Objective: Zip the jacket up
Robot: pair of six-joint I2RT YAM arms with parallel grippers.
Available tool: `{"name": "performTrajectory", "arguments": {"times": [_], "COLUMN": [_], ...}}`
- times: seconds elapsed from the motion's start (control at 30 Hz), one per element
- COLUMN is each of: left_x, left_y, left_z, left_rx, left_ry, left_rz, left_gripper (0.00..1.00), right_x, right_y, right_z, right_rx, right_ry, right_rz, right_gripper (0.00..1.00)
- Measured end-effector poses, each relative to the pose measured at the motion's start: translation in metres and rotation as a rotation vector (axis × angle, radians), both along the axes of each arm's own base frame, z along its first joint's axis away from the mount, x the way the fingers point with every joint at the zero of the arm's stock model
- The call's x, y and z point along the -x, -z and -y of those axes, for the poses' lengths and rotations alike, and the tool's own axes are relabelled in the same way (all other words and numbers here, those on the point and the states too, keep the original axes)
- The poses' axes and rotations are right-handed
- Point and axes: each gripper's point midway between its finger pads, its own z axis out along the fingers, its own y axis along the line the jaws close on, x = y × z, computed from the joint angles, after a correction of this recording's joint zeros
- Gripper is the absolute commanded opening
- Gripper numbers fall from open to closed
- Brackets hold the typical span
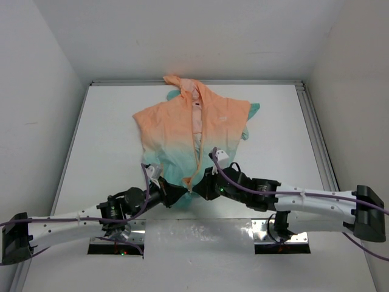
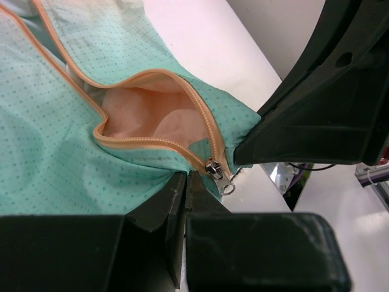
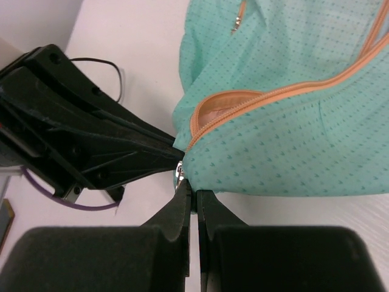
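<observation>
The jacket [image 1: 176, 125] lies flat on the white table, hood at the far end, peach top fading to a teal lower half. Its orange front zipper [image 1: 196, 149] gapes open above the slider [image 2: 213, 168], which sits at the bottom hem with its pull ring hanging free. My left gripper [image 1: 181, 192] is shut on the teal hem just left of the slider, as the left wrist view [image 2: 187, 176] shows. My right gripper [image 1: 199, 187] is shut on the hem just right of the slider [image 3: 180, 172], as the right wrist view [image 3: 196, 193] shows. The two grippers almost touch.
White walls enclose the table on three sides, with a metal rail [image 1: 316, 134] along the right edge. Metal base plates [image 1: 281, 230] lie at the near edge. Purple cables [image 1: 249, 193] run along both arms.
</observation>
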Motion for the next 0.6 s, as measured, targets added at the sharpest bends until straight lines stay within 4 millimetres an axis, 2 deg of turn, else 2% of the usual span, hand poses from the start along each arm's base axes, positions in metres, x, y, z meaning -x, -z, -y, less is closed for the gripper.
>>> {"name": "performTrajectory", "arguments": {"times": [0.27,0.6], "left_x": [0.002,0.01], "left_y": [0.005,-0.007], "left_z": [-0.002,0.0], "left_rx": [-0.024,0.026], "left_ry": [0.008,0.047], "left_rz": [-0.007,-0.008], "left_gripper": [0.0,0.0], "right_x": [-0.008,-0.021], "right_y": [0.008,0.02], "right_z": [-0.007,-0.003], "right_rx": [0.081,0.14], "right_ry": [0.022,0.059], "right_rz": [-0.023,-0.007], "right_gripper": [0.0,0.0]}}
